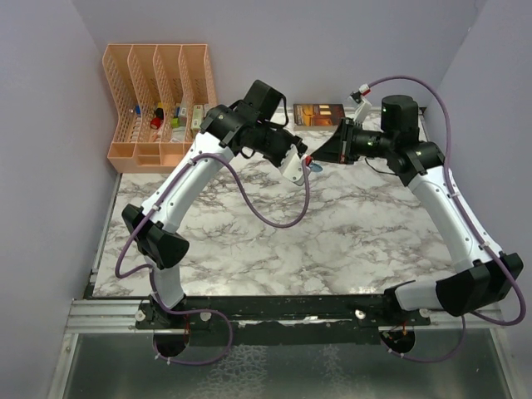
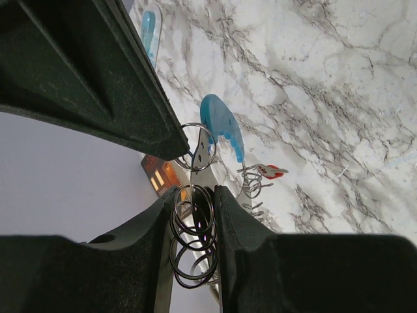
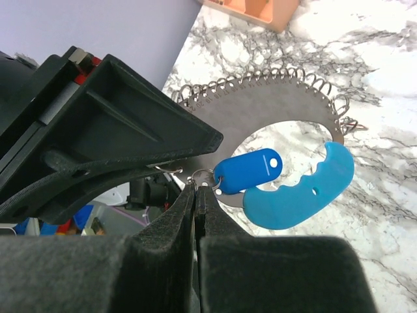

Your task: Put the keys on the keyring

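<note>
The two arms start at 6 o'clock in the top view. They reach out over the marble table and meet up in the air near 12 o'clock.

The left gripper comes in from 9 o'clock. Its fingers are close together, and they squeeze the keyring. The keyring is a flat grey metal hoop with lots of little wire loops along its edge. A few of those loops sit between the left fingers. A curved light-blue strap runs along the hoop at about 4 o'clock in the right wrist view.

The right gripper comes in from 3 o'clock. Its fingers are pressed tight together. They pinch the small ring of the blue key right at their tips. The blue tag hangs just past the tips, inside the hole of the hoop, and it touches the strap.

The red key is beside the wire loops on the hoop's edge. I cannot tell if it is hooked on.

Farther back, a brown book lies by the wall at 12 o'clock. An orange rack stands in the corner at 10 o'clock with small things in it.
</note>
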{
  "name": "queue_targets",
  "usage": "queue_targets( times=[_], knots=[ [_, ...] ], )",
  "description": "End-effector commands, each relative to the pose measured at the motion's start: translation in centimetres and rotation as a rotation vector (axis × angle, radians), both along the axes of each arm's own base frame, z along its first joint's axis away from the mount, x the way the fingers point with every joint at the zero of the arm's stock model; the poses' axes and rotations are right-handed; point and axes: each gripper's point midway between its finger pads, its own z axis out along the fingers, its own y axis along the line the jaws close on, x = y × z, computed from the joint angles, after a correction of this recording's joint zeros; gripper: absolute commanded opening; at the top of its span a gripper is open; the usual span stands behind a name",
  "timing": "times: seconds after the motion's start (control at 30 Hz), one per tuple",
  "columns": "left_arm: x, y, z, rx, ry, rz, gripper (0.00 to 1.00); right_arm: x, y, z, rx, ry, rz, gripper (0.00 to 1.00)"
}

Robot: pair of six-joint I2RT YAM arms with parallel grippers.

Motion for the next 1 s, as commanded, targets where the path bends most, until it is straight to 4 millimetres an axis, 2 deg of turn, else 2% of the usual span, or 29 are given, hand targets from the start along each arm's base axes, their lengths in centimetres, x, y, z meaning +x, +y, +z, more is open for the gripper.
queue_targets(
  times=[0.0,0.4,0.6,0.77,0.97],
  knots=[
    [0.2,-0.6,1.4,-0.052,0.006,0.040,0.00,0.2,-1.2,1.8,-0.001,-0.094,-0.094,0.01],
    [0.8,-1.4,1.2,-0.091,0.118,0.120,0.00,1.0,-4.0,3.1,0.010,-0.135,-0.349,0.01],
    [2.1,-2.3,2.3,-0.153,0.160,0.208,0.00,1.1,-4.0,3.6,0.040,-0.154,-0.417,0.01],
    [2.9,-2.8,2.4,-0.183,0.196,0.266,0.00,1.5,-3.8,3.6,0.055,-0.174,-0.467,0.01],
    [3.6,-3.3,2.7,-0.216,0.232,0.336,0.00,2.2,-4.3,4.8,0.060,-0.226,-0.536,0.01]
  ],
)
